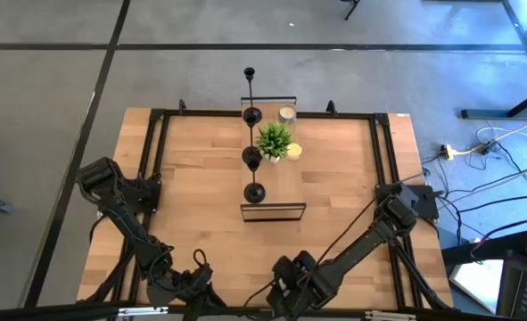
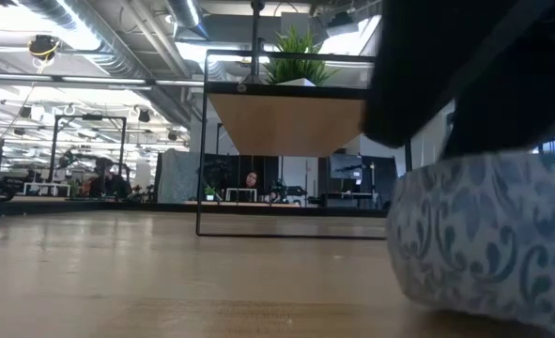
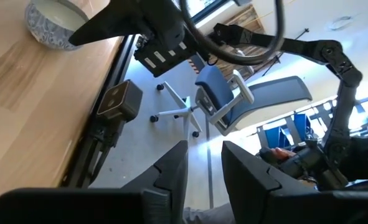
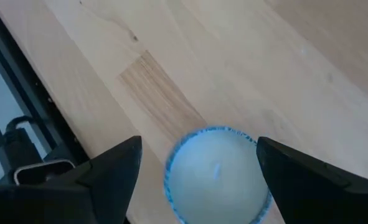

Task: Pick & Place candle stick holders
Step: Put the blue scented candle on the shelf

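Three black candle stick holders stand in a row by their round bases on the wooden top of a black wire shelf (image 1: 272, 212) at mid table: one at the far end (image 1: 251, 115), one in the middle (image 1: 252, 157), one nearest (image 1: 255, 193). My right gripper (image 4: 199, 158) is open at the table's near edge. Its fingers stand on either side of a round blue-patterned cup (image 4: 216, 177), seen also in the low view (image 2: 484, 235). My left gripper (image 3: 205, 168) is partly open at the near edge, left of the right one (image 1: 285, 287), with nothing between its fingers. My right gripper comes at the patterned cup from above, slanting down, one finger on each side of its rim (image 4: 253, 144). Whether a finger touches the rim I cannot tell. The cup stands upright on the table.
On the shelf, beside the holders, are a small green potted plant (image 1: 274, 139), a white candle (image 1: 287, 113) and a yellow candle (image 1: 293, 151). A black frame runs along the table's edges (image 1: 156, 160). Bare wood lies to the left and right of the shelf.
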